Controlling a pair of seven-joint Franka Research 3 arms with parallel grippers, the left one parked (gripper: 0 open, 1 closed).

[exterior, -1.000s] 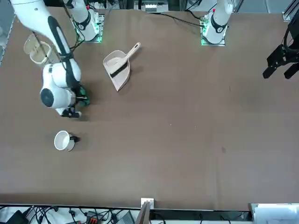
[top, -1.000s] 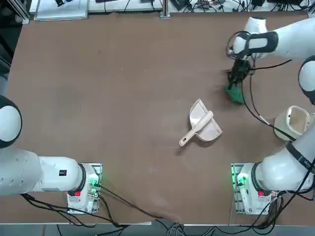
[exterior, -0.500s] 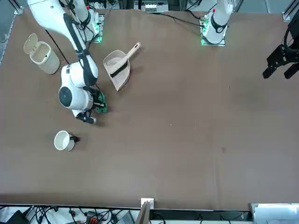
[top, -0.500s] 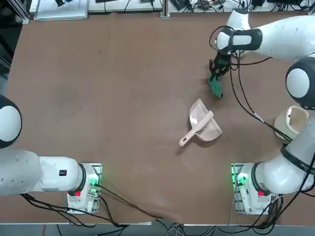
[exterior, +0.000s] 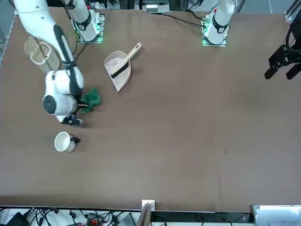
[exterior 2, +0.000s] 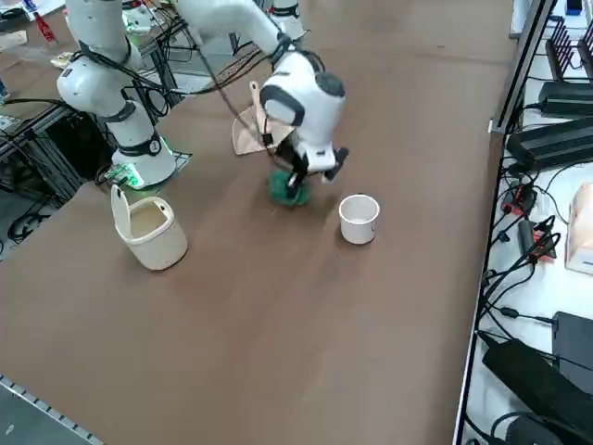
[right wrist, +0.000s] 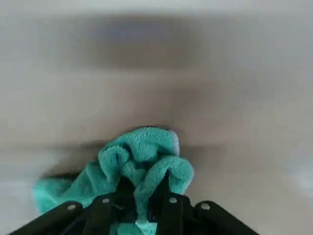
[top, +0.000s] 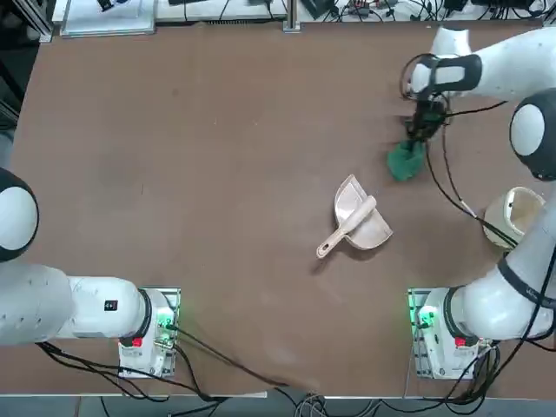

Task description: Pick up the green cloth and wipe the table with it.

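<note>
White arm (exterior: 61,87), black trailing cables

Fluffy, wrinkled terry green cloth (right wrist: 146,159) on a smooth, matt brown table (top: 217,200).

Even, soft light leaves faint shadows on the table (top: 217,200); the wrist view is motion-blurred.

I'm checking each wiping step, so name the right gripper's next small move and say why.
Probably a short sweep with the right gripper toward the dustpan, cloth kept low. The fingers pinch the green cloth, which bulges out at the table, and bare tabletop lies between it and the dustpan; stopping short should avoid a bump.
</note>
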